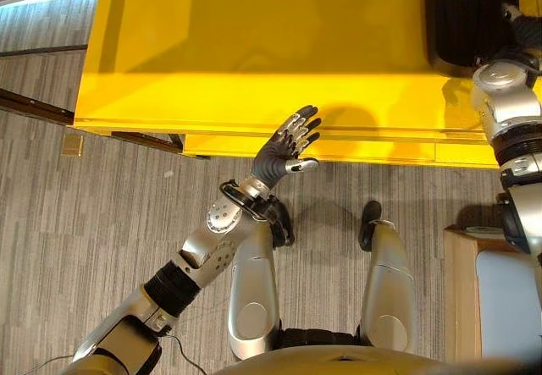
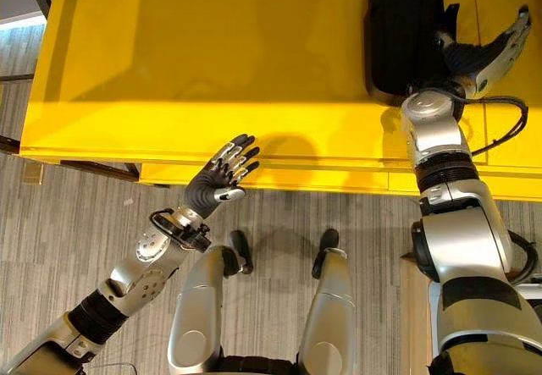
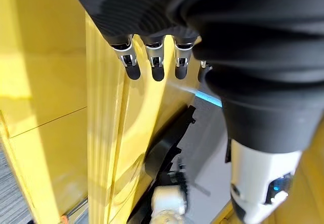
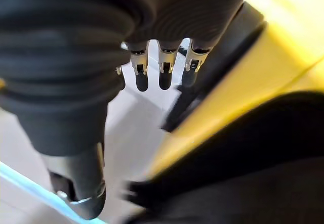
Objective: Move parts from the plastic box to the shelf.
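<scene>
Nearest, the left hand (image 1: 286, 148) hangs at the near edge of the yellow shelf (image 1: 212, 45), fingers straight and slightly spread, holding nothing. Farther and to the right, the right hand (image 2: 500, 49) reaches over the shelf, fingers extended and apart, just beside a black part (image 2: 402, 28) lying on the shelf's far right.

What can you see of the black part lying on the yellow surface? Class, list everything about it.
The black part is a dark, matte, bulky piece with rounded corners, lying flat on the yellow surface towards its far right side. Its far end runs out of the picture. The right hand is beside its right edge, fingers straight; whether it touches the part cannot be told. The left hand is open, far from it, at the front edge.
</scene>
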Available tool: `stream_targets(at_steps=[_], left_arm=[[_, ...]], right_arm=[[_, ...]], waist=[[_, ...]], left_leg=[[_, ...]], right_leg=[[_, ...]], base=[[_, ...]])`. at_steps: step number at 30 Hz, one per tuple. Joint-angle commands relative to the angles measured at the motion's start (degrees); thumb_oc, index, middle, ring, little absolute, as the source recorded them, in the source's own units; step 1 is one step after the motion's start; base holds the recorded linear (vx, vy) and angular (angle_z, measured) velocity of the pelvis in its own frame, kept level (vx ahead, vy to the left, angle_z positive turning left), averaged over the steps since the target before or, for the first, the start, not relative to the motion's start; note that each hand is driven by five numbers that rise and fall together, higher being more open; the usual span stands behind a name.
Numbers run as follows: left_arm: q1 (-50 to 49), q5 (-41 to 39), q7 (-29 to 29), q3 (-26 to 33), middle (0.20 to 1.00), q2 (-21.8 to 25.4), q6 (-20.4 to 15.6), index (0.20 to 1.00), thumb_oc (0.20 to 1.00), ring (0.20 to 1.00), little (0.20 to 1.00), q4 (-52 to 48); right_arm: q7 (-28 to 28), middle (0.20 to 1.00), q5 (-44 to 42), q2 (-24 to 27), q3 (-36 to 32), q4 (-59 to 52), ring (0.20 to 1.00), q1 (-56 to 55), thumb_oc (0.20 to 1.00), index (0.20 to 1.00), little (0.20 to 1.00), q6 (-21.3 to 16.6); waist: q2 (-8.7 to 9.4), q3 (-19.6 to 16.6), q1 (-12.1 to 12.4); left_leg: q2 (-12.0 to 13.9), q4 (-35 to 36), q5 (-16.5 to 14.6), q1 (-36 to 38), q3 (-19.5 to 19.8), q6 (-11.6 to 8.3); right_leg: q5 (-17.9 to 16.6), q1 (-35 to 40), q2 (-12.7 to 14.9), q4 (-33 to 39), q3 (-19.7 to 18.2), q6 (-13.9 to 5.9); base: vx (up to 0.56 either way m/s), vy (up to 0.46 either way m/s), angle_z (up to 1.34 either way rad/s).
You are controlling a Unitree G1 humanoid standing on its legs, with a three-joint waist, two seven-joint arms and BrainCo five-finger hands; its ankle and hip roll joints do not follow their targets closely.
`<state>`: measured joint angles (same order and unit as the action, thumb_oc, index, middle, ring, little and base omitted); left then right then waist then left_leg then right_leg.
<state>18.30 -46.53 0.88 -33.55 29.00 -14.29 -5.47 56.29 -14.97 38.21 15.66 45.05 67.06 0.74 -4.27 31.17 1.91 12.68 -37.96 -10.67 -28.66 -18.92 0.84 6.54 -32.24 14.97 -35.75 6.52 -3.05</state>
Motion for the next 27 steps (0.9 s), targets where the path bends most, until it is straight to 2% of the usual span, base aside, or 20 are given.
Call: stream_targets(at_steps=[1, 2, 3, 6, 9, 13, 15, 17, 18, 22, 23, 24, 25, 27], left_arm=[[-2.4, 0.3, 0.3, 0.2, 1.0, 0.4, -4.3, 1.0, 1.0, 1.0, 1.0, -7.7], [-2.9, 0.4, 0.1, 0.9, 1.0, 0.5, -4.6, 1.0, 1.0, 1.0, 1.0, -8.4], [-3.6, 0.8, 0.2, 1.2, 1.0, 0.4, -5.1, 1.0, 1.0, 1.0, 1.0, -8.4], [-5.2, 1.5, 0.1, 2.1, 1.0, -0.1, -5.9, 1.0, 1.0, 1.0, 1.0, -8.7], [-7.0, 2.6, 0.1, 2.9, 1.0, -0.7, -6.9, 1.0, 1.0, 1.0, 1.0, -8.9], [-9.7, 3.9, 0.8, 4.5, 1.0, -1.9, -8.2, 1.0, 1.0, 1.0, 1.0, -9.3], [-11.3, 5.3, 0.4, 5.3, 1.0, -2.7, -9.4, 1.0, 1.0, 1.0, 1.0, -9.7], [-12.1, 6.1, -0.3, 6.1, 1.0, -3.4, -10.2, 1.0, 1.0, 1.0, 1.0, -9.7], [-12.9, 6.4, -1.2, 7.0, 1.0, -3.9, -10.5, 1.0, 1.0, 1.0, 1.0, -10.1], [-16.7, 6.8, -1.2, 10.5, 1.0, -4.3, -11.3, 1.0, 1.0, 1.0, 1.0, -11.1], [-19.7, 6.3, -0.8, 13.2, 1.0, -3.1, -11.7, 1.0, 1.0, 1.0, 1.0, -11.0], [-20.5, 6.1, -0.5, 13.8, 1.0, -2.7, -11.7, 1.0, 1.0, 1.0, 1.0, -11.1], [-23.6, 4.8, 1.5, 15.6, 1.0, -1.7, -12.6, 1.0, 1.0, 1.0, 1.0, -11.1], [-25.0, 5.3, 2.6, 16.4, 1.0, -1.3, -12.5, 1.0, 1.0, 1.0, 1.0, -10.8]], right_arm=[[5.4, 1.0, 6.8, 2.2, -2.6, -7.5, 1.0, 0.9, 1.0, 1.0, 1.0, -7.0], [5.3, 1.0, 7.3, 2.2, -4.7, -12.2, 1.0, -0.5, 1.0, 1.0, 1.0, -6.9], [5.2, 1.0, 8.0, 2.0, -5.9, -14.6, 1.0, -1.7, 1.0, 1.0, 1.0, -8.0], [4.7, 1.0, 10.3, 1.0, -8.5, -23.8, 1.0, -5.8, 1.0, 1.0, 1.0, -7.2], [2.8, 1.0, 11.1, -1.1, -11.0, -34.3, 1.0, -11.6, 1.0, 1.0, 1.0, -5.8], [-1.5, 1.0, 11.3, -4.7, -12.9, -46.1, 1.0, -21.2, 1.0, 1.0, 1.0, -5.9], [-5.5, 1.0, 11.3, -7.3, -12.6, -52.7, 1.0, -29.0, 1.0, 1.0, 1.0, -7.3], [-9.5, 1.0, 10.4, -8.1, -11.9, -57.7, 1.0, -35.5, 1.0, 1.0, 1.0, -6.4], [-12.2, 1.0, 8.8, -8.5, -11.1, -61.4, 1.0, -42.1, 1.0, 1.0, 1.0, -5.6], [-18.7, 1.0, 5.4, -8.1, -12.3, -64.9, 1.0, -58.8, 1.0, 1.0, 1.0, -8.7], [-23.4, 1.0, 1.9, -6.8, -14.1, -65.2, 1.0, -67.8, 1.0, 1.0, 1.0, -11.1], [-24.5, 1.0, 1.4, -6.5, -14.6, -65.2, 1.0, -69.4, 1.0, 1.0, 1.0, -11.4], [-27.7, 1.0, -1.6, -5.0, -15.4, -64.9, 1.0, -74.3, 1.0, 1.0, 1.0, -10.2], [-29.2, 1.0, -2.2, -5.1, -15.5, -64.0, 1.0, -75.8, 1.0, 1.0, 1.0, -9.3]], waist=[[0.0, -1.4, 0.6], [0.14, -1.4, 0.4], [0.19, -1.4, 0.2], [0.34, -1.4, -0.3], [0.66, -1.4, -1.1], [1.13, -1.4, -2.8], [1.5, -1.4, -4.4], [1.81, -1.4, -5.8], [2.16, -1.4, -7.1], [3.3, -1.4, -9.9], [4.31, -1.4, -11.2], [4.56, -1.4, -11.3], [5.36, -2.2, -11.6], [5.79, -2.8, -11.4]], left_leg=[[-1.9, 3.8, -4.4, 5.7, 3.9, -0.86], [-2.0, 4.6, -3.1, 5.2, 3.4, -0.47], [-2.2, 5.0, -3.0, 5.8, 3.2, -0.41], [-2.5, 5.8, -2.7, 6.7, 3.1, -0.4], [-2.7, 6.8, -2.4, 7.6, 2.8, -0.39], [-2.9, 7.9, -2.1, 8.9, 2.0, -0.36], [-2.9, 9.1, -1.6, 10.0, 1.3, -0.33], [-2.9, 10.3, -1.3, 11.2, 0.4, -0.35], [-2.8, 11.5, -1.0, 12.5, -0.4, -0.38], [-2.7, 14.2, -0.2, 16.0, -2.1, -0.16], [-3.1, 16.0, -1.0, 19.2, -2.7, -0.42], [-3.2, 16.6, -0.8, 19.9, -2.9, -0.39], [-3.8, 19.3, -0.2, 21.9, -3.9, -0.31], [-4.2, 20.9, 0.2, 23.0, -4.4, -0.23]], right_leg=[[6.6, 3.8, -2.1, -3.2, 2.4, 0.46], [5.4, 3.3, -2.2, -2.3, 2.6, 0.87], [5.3, 3.8, -2.4, -1.8, 2.5, 0.8], [5.1, 4.6, -2.7, -1.2, 2.0, 0.65], [4.8, 5.3, -3.1, -0.3, 1.6, 0.58], [4.3, 6.3, -3.7, 1.3, 0.7, 0.58], [3.7, 6.9, -4.1, 2.6, 0.1, 0.53], [3.2, 7.8, -4.4, 4.2, -0.5, 0.5], [2.7, 8.7, -4.7, 5.5, -1.0, 0.39], [1.3, 11.5, -5.0, 9.0, -1.6, -0.33], [1.3, 14.6, -4.8, 11.4, -1.7, -1.78], [0.9, 15.2, -4.7, 12.3, -1.7, -2.03], [-1.0, 17.2, -4.4, 16.2, -1.3, -3.17], [-2.5, 18.4, -3.9, 18.7, -0.9, -4.13]], base=[[-0.05, 0.012, -0.01], [-0.05, 0.019, 0.0], [-0.04, 0.019, 0.01], [0.0, 0.0, 0.0], [0.03, 0.037, -0.06], [0.02, 0.051, -0.06], [0.01, 0.111, -0.13], [0.01, 0.146, -0.17], [0.01, 0.167, -0.22], [0.0, 0.179, -0.23], [0.02, 0.262, -0.17], [0.01, 0.343, -0.23], [-0.03, 0.193, -0.19], [-0.03, 0.173, -0.11]])
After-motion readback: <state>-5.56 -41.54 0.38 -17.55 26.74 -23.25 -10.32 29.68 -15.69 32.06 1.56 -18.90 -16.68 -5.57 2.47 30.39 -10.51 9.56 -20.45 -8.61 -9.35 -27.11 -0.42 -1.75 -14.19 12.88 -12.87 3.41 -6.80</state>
